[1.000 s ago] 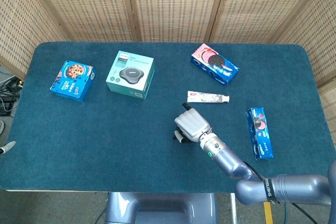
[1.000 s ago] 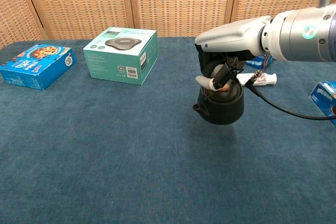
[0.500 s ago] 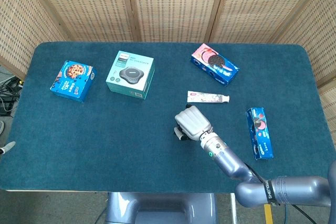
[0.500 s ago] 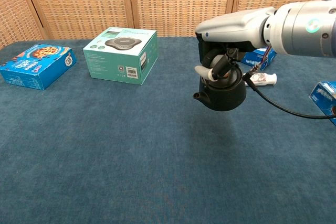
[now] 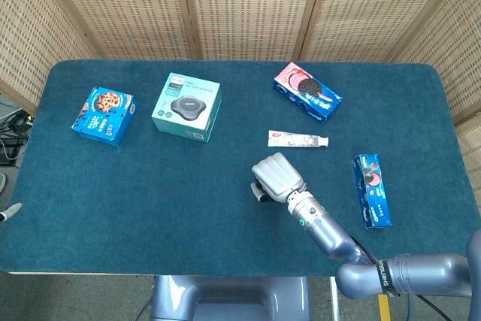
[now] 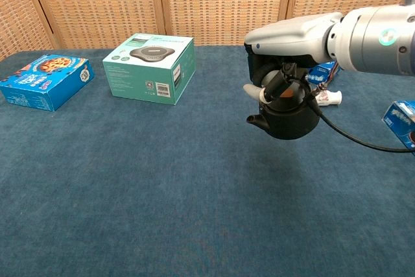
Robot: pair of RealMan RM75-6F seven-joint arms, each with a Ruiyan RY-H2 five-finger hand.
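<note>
Holding the black teapot (image 6: 289,113) with right hand (image 6: 275,79) fingers wrapped on its handle, now lifting higher and rightward above the tabletop (image 6: 162,192).

Black teapot (image 6: 290,116), dark-blue tablecloth (image 6: 162,186)

Black teapot (image 6: 288,118) (spout leftward) in right robot hand (image 6: 275,79)
</note>
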